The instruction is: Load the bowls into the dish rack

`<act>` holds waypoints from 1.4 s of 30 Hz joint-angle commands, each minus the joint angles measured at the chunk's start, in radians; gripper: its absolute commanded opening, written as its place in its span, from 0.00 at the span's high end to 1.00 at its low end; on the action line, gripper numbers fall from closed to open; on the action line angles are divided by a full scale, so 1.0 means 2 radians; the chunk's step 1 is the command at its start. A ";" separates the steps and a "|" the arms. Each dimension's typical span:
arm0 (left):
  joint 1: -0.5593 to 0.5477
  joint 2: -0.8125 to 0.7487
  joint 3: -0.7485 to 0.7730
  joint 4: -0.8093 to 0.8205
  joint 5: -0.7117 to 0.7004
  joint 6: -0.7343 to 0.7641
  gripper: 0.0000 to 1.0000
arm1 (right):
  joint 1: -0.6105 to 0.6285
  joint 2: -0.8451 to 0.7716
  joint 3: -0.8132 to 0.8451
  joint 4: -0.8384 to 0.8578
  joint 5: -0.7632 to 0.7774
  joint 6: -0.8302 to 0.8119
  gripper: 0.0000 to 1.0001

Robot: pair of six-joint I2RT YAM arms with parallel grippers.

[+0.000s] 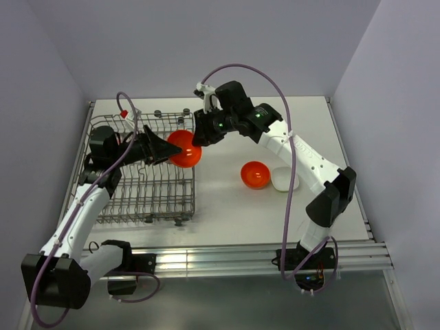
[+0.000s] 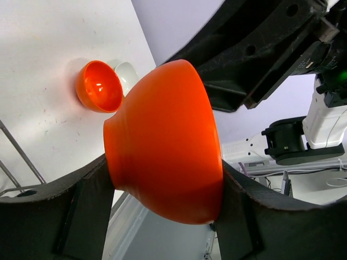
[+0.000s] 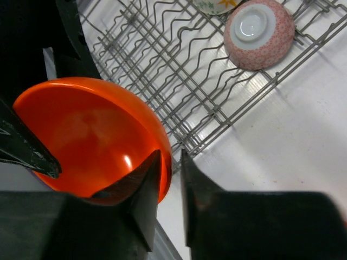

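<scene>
A glossy orange bowl point(image 1: 185, 149) hangs in the air at the right edge of the dish rack point(image 1: 148, 192). My left gripper point(image 1: 165, 150) is shut on it, its fingers pressing foot and rim side point(image 2: 164, 169). My right gripper point(image 1: 199, 136) straddles the bowl's rim point(image 3: 170, 154), one finger inside, the other outside with a small gap showing, so it is slightly open. A second orange bowl point(image 1: 254, 174) and a pale upturned bowl point(image 1: 284, 179) sit on the table to the right. A pinkish patterned bowl point(image 3: 259, 33) lies upside down in the rack point(image 3: 184, 81).
Another patterned bowl point(image 3: 217, 5) shows at the rack's far part. The rack's upright tines fill the left of the white table point(image 1: 227, 213). Walls close the table at the back and both sides.
</scene>
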 commanded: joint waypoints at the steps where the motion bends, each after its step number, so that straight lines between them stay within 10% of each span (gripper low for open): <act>1: 0.018 -0.026 0.016 0.008 0.006 0.007 1.00 | 0.004 0.001 0.018 0.029 -0.015 0.017 0.63; 6: 0.069 -0.021 0.032 -0.045 0.009 0.040 1.00 | -0.003 -0.021 -0.026 0.052 -0.036 0.033 0.34; 11: 0.131 -0.003 0.058 -0.120 0.013 0.103 1.00 | -0.018 -0.047 -0.096 0.089 -0.052 0.068 0.31; 26: 0.234 0.050 0.192 -0.383 -0.160 0.342 1.00 | -0.023 0.051 -0.206 0.171 -0.116 0.179 0.39; 42: 0.237 0.056 0.211 -0.454 -0.329 0.503 1.00 | -0.023 0.127 -0.199 0.191 -0.161 0.216 0.62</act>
